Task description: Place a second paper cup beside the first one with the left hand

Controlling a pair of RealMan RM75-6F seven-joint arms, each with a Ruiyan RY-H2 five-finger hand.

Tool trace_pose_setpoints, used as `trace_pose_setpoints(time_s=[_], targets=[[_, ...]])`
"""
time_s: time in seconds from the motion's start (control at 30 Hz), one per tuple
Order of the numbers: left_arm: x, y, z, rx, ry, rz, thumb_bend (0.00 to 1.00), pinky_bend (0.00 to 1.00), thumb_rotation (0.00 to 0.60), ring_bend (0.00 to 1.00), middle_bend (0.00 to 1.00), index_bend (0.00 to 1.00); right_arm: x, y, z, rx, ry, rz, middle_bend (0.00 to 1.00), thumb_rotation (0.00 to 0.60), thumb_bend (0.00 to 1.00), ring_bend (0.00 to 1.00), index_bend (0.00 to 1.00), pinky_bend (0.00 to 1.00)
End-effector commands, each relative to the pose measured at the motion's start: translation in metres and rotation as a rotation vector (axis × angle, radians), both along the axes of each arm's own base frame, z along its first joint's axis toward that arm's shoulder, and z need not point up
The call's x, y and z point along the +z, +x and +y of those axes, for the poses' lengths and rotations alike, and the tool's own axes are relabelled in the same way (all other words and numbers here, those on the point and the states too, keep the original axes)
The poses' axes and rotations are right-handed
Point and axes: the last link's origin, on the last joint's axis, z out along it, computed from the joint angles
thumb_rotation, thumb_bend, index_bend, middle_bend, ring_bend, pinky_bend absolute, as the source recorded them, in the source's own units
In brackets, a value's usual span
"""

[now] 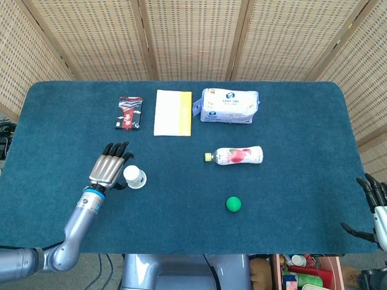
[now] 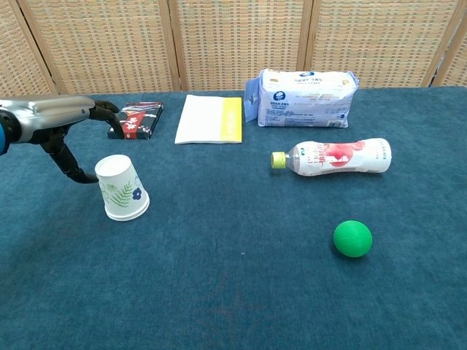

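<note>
One white paper cup (image 1: 135,177) (image 2: 121,187) with a green leaf print stands upside down on the blue table, left of centre. My left hand (image 1: 110,169) (image 2: 64,125) hovers just left of the cup with its fingers spread and nothing in it; the thumb reaches down close to the cup's top edge, and I cannot tell whether it touches. My right hand (image 1: 376,211) shows at the table's lower right corner, fingers apart and holding nothing. I see no other cup.
A plastic bottle (image 1: 236,156) lies on its side at centre right, with a green ball (image 1: 233,203) in front of it. At the back lie a dark packet (image 1: 129,113), a white-and-yellow pad (image 1: 173,112) and a tissue pack (image 1: 229,106).
</note>
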Motion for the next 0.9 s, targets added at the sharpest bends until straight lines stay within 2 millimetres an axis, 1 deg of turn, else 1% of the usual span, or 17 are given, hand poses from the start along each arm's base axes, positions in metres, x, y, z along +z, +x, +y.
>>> trace_pose_setpoints(time_s=[0.03,0.53,0.83,0.9], targets=[[-0.0025,-0.0007,0.0005,0.007,-0.007,0.001,0.24,0.0,0.6,0.0,0.0,0.26,0.0002,-0.0003,-0.0001,-0.001,0.0,0.0,0.0,0.6,0.0,0.0,0.0,0.0],[-0.0107,-0.001,0.0046,0.018,-0.009,0.007,0.24,0.0,0.6,0.0,0.0,0.34,0.0003,-0.0021,-0.0015,-0.008,0.003,-0.002,0.0,0.6,0.0,0.0,0.0,0.0],[-0.0112,0.0005,0.0054,0.019,-0.006,0.012,0.24,0.0,0.6,0.0,0.0,0.37,0.0,-0.0026,-0.0021,-0.01,0.005,-0.003,0.0,0.6,0.0,0.0,0.0,0.0],[-0.0108,0.001,0.0055,0.018,-0.004,0.013,0.26,0.0,0.6,0.0,0.0,0.38,-0.0003,-0.0025,-0.0022,-0.01,0.005,-0.002,0.0,0.6,0.0,0.0,0.0,0.0]])
